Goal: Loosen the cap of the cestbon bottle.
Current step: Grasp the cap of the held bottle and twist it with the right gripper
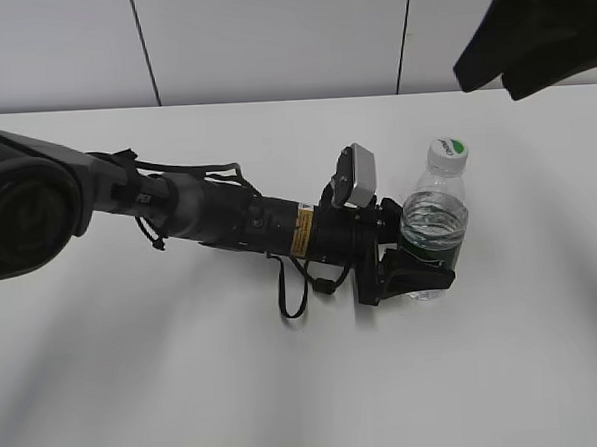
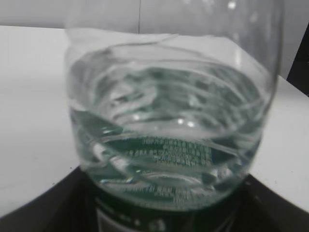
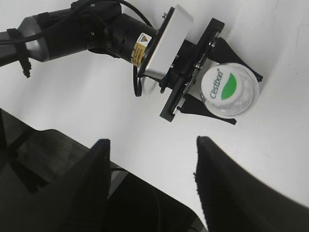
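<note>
**Left pincer grips bottle; right pincer open overhead**

L arm (image 1: 228, 222) comes in from the left, lying low across the white table (image 1: 187, 390). Loose black cable (image 1: 292, 289) loops under it, yellow sticker (image 1: 305, 230) on the forearm, grey-white wrist cam box (image 1: 356, 176) on top, just behind the pincer.

L pincer (image 1: 421, 267): jaws fairly wide but closed on the cestbon bottle (image 1: 434, 221), one black finger (image 1: 417, 274) on each side of the lower body at the dark green label. Bottle stands upright on the table, right at the pincer's front end, held betw. the fingers. In the L wrist view the bottle (image 2: 169, 125) fills nearly the whole frame, water inside, label w/ white print low down; black finger edges at the bottom corners.

Cap (image 1: 447, 154) sits on the bottle top, above the L pincer, white w/ green mark. Nothing touches it.

R pincer (image 3: 152, 179): jaws apart, holding nothing. Its two black fingers (image 3: 91, 179) hang above the table, w/ bottle & cap (image 3: 222, 86) seen from above, beyond the fingertips and off to one side, well apart. Nothing betw. R pincer and cap. Ext. view shows only a dark part of the R arm (image 1: 534, 31) at top right, above and beyond the bottle.

Behind: pale wall panels (image 1: 269, 35) w/ dark seams.
</note>
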